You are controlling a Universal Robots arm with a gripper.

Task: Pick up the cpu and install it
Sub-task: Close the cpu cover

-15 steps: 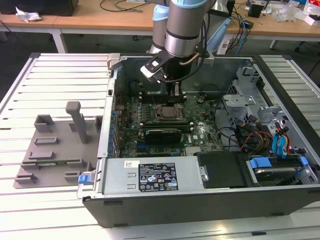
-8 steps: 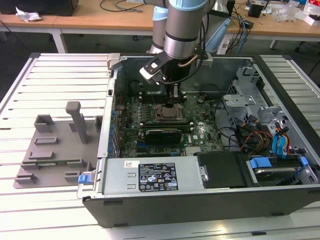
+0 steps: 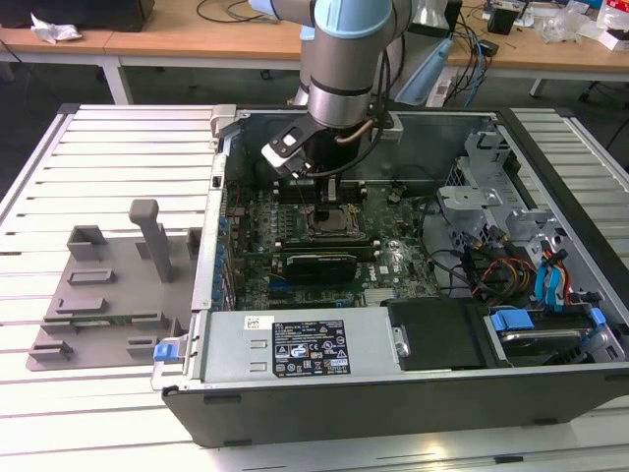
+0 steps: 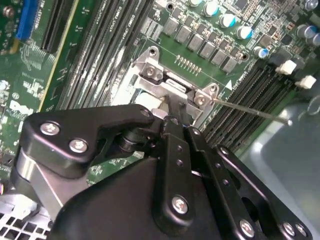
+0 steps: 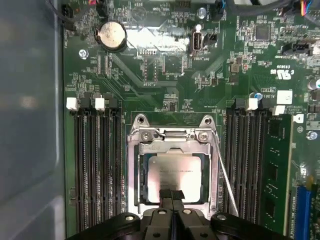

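First wrist view puts my claw nearest, its 2 fingers pressed together, tips at the near edge of the cpu. That chip lies flat inside the socket frame, so placing looks done. The thin latch lever beyond appears raised, so locking seems left.
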